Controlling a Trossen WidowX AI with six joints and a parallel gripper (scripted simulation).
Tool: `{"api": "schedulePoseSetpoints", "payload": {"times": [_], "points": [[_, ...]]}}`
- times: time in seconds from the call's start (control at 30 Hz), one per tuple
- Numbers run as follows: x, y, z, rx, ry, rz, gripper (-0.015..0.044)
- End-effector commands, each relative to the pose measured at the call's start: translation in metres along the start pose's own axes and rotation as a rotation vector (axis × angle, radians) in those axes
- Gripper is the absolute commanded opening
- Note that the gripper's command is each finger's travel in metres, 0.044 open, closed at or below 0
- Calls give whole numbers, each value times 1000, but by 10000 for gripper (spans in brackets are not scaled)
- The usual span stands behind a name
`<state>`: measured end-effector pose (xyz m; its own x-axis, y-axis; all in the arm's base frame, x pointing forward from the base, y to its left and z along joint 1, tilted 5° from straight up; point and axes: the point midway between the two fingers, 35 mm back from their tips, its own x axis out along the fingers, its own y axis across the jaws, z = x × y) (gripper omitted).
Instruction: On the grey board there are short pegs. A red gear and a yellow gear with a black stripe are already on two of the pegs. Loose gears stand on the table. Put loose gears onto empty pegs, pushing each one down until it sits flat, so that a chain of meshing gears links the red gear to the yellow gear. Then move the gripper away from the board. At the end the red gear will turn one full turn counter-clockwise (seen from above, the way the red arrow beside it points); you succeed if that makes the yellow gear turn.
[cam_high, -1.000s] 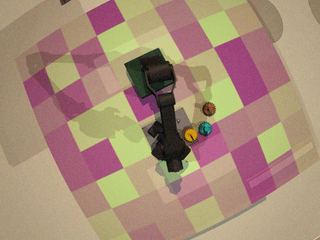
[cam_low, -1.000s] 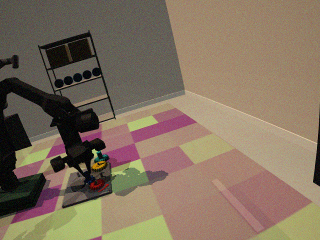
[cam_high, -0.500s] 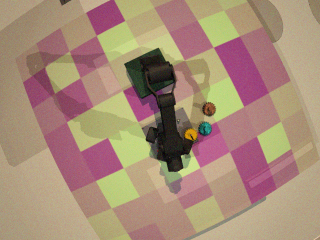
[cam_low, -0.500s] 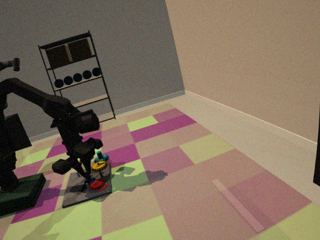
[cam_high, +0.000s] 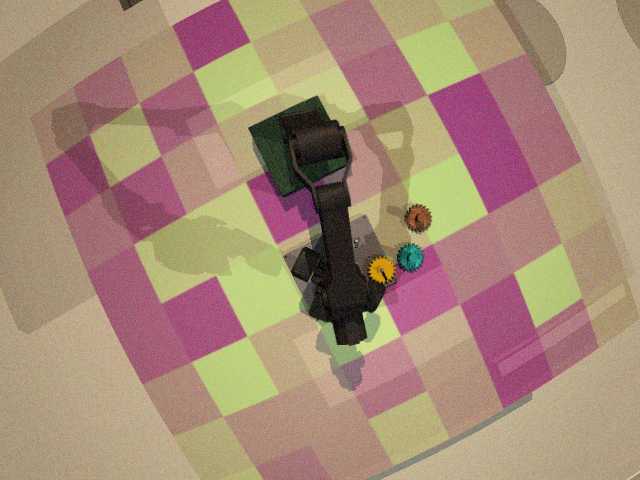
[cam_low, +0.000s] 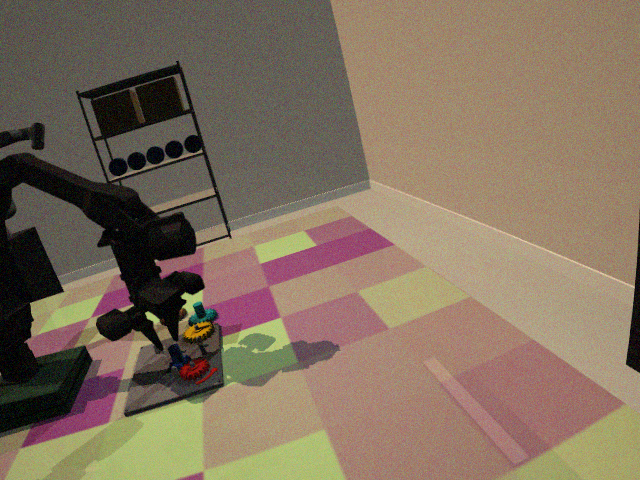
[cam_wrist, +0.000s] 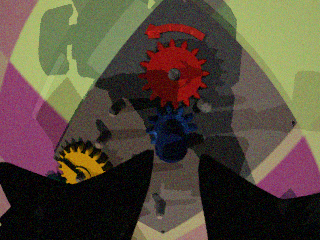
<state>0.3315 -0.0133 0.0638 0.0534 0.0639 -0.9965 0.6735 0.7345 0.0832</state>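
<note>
The red gear (cam_low: 192, 369) (cam_wrist: 162, 65) sits on the grey board (cam_high: 368, 231) (cam_low: 149, 396) (cam_wrist: 265, 117) beside the red arrow (cam_wrist: 175, 28). A blue gear (cam_low: 176, 354) (cam_wrist: 171, 145) with an upright knob is right beside the red gear; their teeth look close together, and whether it sits flat is unclear. My gripper (cam_low: 168, 344) (cam_wrist: 176, 159) is slightly open, its fingertips at the blue knob with a gap. The yellow gear (cam_high: 381, 267) (cam_low: 199, 332) (cam_wrist: 86, 166) is on the board. Bare pegs show, one near the yellow gear (cam_wrist: 102, 132) and one (cam_wrist: 159, 205) between the fingers.
A teal gear (cam_high: 410, 257) (cam_low: 202, 315) stands off the board, close to the yellow gear. A brown gear (cam_high: 418, 218) stands farther off. The arm covers much of the board in the top view. A shelf rack (cam_low: 210, 196) stands by the wall.
</note>
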Motion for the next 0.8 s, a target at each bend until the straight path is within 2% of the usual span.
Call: {"api": "schedulePoseSetpoints", "payload": {"times": [0.0, 0.1, 0.2, 0.47, 0.67, 0.77], "points": [[-29, 2, 2, 65, -20, 19, 140], [-34, 2, 2, 79, -20, 19, 140], [-23, 17, -13, -69, -15, 11, 219], [-23, 84, -108, -756, -16, 12, 429], [-24, 111, -192, -1253, -19, 24, 440], [-24, 113, -201, -1307, -20, 26, 440]]}}
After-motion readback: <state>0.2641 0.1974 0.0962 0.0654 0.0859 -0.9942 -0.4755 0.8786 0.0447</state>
